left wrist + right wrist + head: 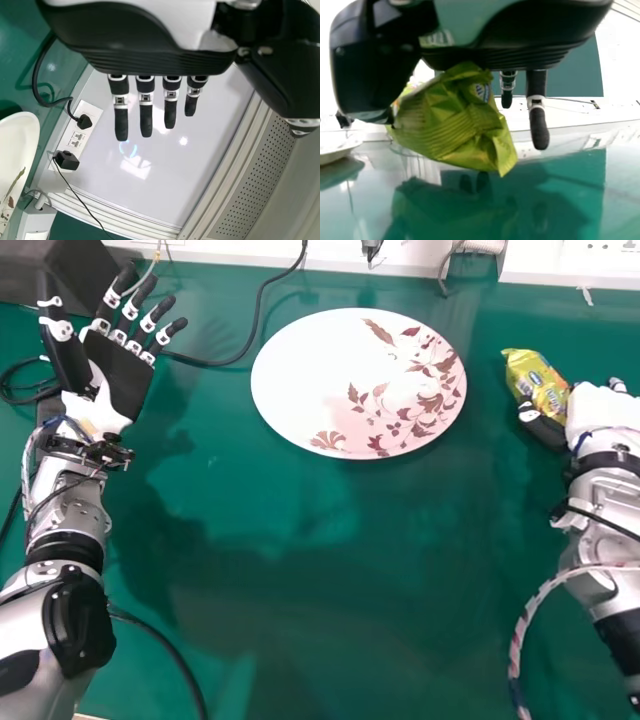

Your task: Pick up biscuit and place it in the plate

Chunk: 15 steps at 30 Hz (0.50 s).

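My right hand [597, 408] is at the right side of the head view, with its thumb and some fingers round the yellow-green biscuit packet [538, 382]. In the right wrist view the packet [462, 122] hangs crumpled beneath the right hand [520, 50], held beside the thumb; other fingers stand straight. The white plate [300, 380] with a floral pattern lies to the left of the packet, apart from it. My left hand [118, 370] is at the upper left, palm up and open; its straight fingers [145, 112] show in the left wrist view, holding nothing.
The green table [330, 600] carries a black cable [250, 340] running past the plate's left side. A dark box [70, 275] stands behind the left hand. Sockets [75, 137] and plugs line the wall at the table's far edge.
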{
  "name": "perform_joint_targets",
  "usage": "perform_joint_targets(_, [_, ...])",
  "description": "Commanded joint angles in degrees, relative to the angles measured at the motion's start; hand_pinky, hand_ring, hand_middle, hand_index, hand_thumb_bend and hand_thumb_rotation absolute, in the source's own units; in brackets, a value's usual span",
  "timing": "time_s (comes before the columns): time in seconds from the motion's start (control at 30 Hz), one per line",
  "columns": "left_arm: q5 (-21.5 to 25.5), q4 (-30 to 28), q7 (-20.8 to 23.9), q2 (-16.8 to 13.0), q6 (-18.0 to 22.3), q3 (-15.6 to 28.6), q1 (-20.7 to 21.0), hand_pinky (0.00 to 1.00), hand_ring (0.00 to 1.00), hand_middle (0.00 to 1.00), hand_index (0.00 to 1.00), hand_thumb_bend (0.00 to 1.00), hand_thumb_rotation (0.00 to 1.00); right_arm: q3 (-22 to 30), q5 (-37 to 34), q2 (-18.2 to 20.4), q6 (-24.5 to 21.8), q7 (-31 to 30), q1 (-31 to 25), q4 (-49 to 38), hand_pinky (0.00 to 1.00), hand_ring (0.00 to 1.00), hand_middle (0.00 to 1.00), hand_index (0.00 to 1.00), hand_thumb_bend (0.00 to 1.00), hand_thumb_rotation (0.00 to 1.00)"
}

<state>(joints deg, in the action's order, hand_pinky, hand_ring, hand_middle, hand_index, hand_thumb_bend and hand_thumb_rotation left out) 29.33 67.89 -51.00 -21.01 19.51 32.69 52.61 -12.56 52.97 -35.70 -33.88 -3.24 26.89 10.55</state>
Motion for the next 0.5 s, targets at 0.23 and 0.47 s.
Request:
perform_joint_targets(0.23, [0.36,0.16,-0.03,-0.82,0.2,0.33,-0.27,0.67,0.82,0.92,0.98,0.96,0.34,1.17,-0.44,-0.09,-0.04,-0.47,-2.0,-4.74,0.25,0.45,0.44,0.53,0.5,0.0])
perform_joint_targets(0.47, [0.52,0.29,-0.21,-1.08,-0.45,0.48,-0.2,0.71,0.82,0.93,0.99,0.94,0.33,1.7,-0.07,-0.3,-0.72,-2.44,-3.18,-9.01,0.27,0.45,0.45,0.53,0.5,0.0])
